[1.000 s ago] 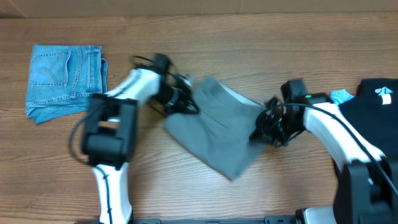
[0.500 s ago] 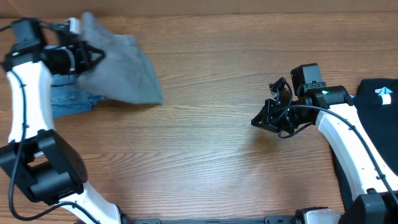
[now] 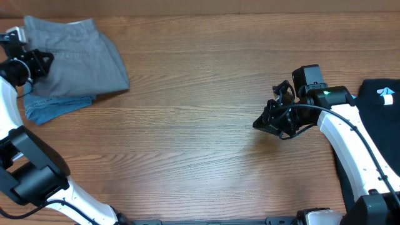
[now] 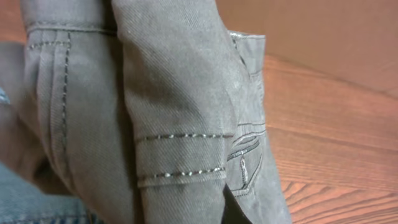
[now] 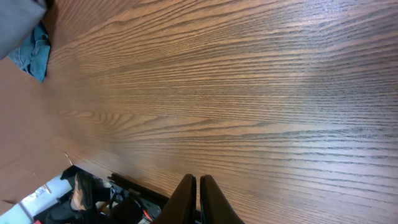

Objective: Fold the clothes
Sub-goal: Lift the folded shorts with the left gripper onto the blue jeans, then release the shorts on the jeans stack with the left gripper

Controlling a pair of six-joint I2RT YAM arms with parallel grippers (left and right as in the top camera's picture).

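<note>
The grey shorts point(image 3: 78, 53) are held up, folded, over the table's far left corner, above most of the blue denim shorts point(image 3: 53, 107). My left gripper point(image 3: 45, 61) is at their left edge, shut on the grey cloth. In the left wrist view the grey shorts point(image 4: 174, 106) fill most of the frame, with stitched seams and a pocket edge showing, and only a dark sliver of one finger point(image 4: 233, 213) peeks out under a fold. My right gripper point(image 3: 259, 123) hangs over bare wood right of centre, shut and empty; its fingertips point(image 5: 186, 200) are pressed together.
A black garment point(image 3: 375, 112) with a pale blue tag lies at the right edge beside my right arm. The denim shorts stick out below the grey ones. A brown wall runs along the table's back edge.
My left arm swept the grey shorts from the table's middle to the far left corner and holds them above the denim shorts. The right gripper is off the cloth and has hardly moved.
</note>
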